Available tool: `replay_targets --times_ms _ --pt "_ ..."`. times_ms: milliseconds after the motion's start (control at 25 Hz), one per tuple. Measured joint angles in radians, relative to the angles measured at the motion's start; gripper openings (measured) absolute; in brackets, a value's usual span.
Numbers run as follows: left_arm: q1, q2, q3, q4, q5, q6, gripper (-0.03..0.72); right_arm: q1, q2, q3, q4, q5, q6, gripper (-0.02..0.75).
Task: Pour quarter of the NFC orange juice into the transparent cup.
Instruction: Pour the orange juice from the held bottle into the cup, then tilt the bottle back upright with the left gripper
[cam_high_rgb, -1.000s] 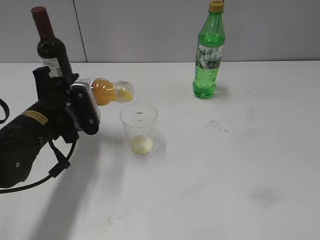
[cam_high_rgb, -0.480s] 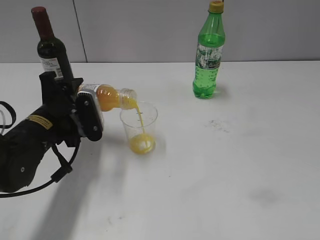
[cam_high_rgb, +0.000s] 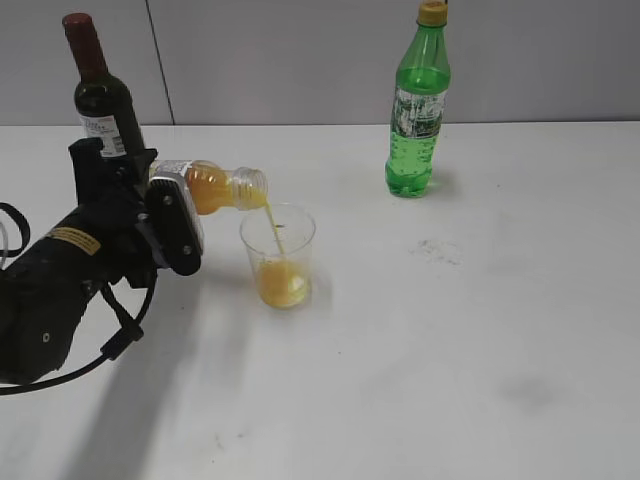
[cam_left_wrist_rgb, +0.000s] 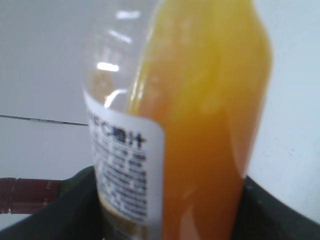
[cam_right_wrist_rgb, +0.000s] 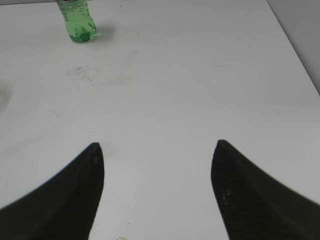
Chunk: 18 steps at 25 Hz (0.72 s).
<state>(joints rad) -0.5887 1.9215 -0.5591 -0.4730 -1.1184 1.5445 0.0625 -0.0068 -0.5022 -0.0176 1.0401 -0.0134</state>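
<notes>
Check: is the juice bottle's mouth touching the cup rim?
Apart. In the exterior view the NFC orange juice bottle's mouth hangs above the transparent cup, with a thin stream crossing the gap to the cup.

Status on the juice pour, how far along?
Done: the left hand has the juice bottle uncapped and tipped over the cup. In hand: a stream is falling in and the cup's bottom third is orange. Left: stop at a quarter, right the bottle, set it down. The right hand is open and idle.

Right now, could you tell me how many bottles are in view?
3: small clear orange juice bottle tilted in the left hand; dark glass wine bottle behind it; green plastic soda bottle far right.
</notes>
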Motion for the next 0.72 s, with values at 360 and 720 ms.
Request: replay_targets --times_ms 360,720 --pt "0.000 0.000 0.000 -0.001 0.000 0.004 0.475 0.000 0.000 0.000 0.000 0.000 0.000 0.518" --pt "0.000 0.000 0.000 -0.001 -0.008 0.037 0.475 0.000 0.000 0.000 0.000 0.000 0.000 0.518"
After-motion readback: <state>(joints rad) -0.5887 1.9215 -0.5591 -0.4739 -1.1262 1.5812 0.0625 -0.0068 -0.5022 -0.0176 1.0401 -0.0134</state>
